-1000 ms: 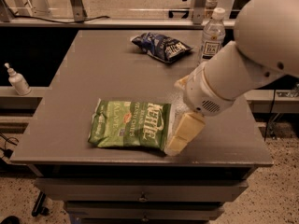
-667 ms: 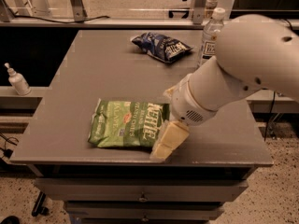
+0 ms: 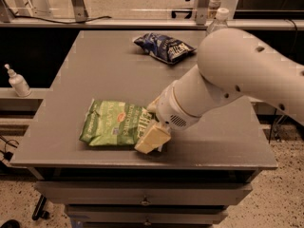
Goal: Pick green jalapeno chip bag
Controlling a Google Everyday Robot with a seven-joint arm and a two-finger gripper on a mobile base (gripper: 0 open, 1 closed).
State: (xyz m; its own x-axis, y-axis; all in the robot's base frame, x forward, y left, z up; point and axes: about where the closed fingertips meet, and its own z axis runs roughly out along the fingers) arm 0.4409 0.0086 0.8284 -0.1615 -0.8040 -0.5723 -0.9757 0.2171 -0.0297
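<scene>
The green jalapeno chip bag (image 3: 114,123) lies flat near the front left of the grey table (image 3: 104,65). Its white lettering is partly covered at the right end. My gripper (image 3: 150,127) is down at the bag's right end, over its right edge and close to the table's front edge. The wide white arm (image 3: 237,75) reaches in from the right and hides the gripper's top. Nothing is held yet.
A smaller dark blue chip bag (image 3: 164,46) lies at the table's back middle. A clear bottle (image 3: 219,19) stands behind the arm at the back right. A white pump bottle (image 3: 18,82) stands on a ledge to the left. Drawers sit below the table's front edge.
The arm has swung left and lower, bringing my gripper from beside the green bag onto its right end. The bag seems nudged slightly left.
</scene>
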